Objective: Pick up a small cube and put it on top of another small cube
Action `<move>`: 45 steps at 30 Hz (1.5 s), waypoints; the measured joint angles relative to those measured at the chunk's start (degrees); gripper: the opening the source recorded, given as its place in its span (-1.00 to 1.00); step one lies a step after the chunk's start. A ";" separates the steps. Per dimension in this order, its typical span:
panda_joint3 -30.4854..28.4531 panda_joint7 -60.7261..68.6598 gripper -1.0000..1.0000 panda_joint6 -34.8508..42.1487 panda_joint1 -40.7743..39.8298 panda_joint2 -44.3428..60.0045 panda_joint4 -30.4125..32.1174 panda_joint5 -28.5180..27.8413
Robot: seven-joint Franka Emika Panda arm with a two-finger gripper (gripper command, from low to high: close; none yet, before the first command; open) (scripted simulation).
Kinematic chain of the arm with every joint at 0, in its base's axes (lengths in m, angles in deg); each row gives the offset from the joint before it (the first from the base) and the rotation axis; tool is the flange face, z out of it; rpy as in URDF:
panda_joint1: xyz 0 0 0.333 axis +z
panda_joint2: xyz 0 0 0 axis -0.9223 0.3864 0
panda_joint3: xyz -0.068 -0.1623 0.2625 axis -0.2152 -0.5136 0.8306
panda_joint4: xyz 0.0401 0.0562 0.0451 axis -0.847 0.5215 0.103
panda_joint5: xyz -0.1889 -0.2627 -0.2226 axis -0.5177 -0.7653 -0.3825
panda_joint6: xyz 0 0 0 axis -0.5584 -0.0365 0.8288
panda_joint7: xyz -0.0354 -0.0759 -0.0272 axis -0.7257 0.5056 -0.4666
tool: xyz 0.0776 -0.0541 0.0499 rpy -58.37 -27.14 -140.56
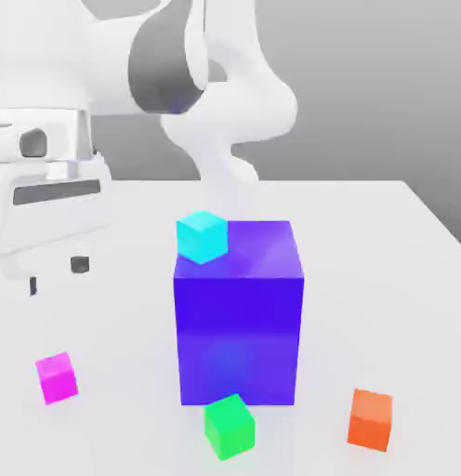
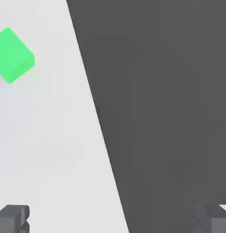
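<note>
Fingers of the gripper are spread wide apart with nothing held between them. Nothing of the task is judged done: the pink cube sits untouched on the table, below the gripper, near the exterior view's left. The green cube rests bare-topped just before the big blue cube. Grasp, lift and placing remain. No long axis exists; both cubes lie flat, turned slightly askew.

The arm is glossy white, built of rounded, swollen segments with a grey band at one joint. Its hand is a boxy white block with a dark slot and a small dark round opening. The fingers are dark grey, squared tips.
</note>
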 joint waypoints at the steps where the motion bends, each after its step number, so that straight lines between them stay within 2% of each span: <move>1: -0.98 2.96 0.00 -0.42 0.45 1.00 0.28 0.85; 8: -5.39 25.88 0.00 -3.05 1.49 9.07 2.07 9.86; 14: -2.56 46.33 0.00 -4.69 -3.28 16.33 3.35 18.71; 21: 3.21 66.94 0.00 -6.90 -11.55 23.37 4.82 24.77; 27: 17.71 80.85 0.00 -12.84 -23.37 34.25 1.44 40.50; 28: 19.34 82.09 -1.00 -13.55 -24.68 35.35 1.03 42.09; 35: 19.17 82.09 -1.00 -13.50 -24.54 35.27 1.08 42.06; 41: 5.30 70.42 -1.00 -7.74 -13.58 25.01 4.73 26.49; 45: 3.92 67.98 -1.00 -6.79 -9.32 22.41 5.27 20.86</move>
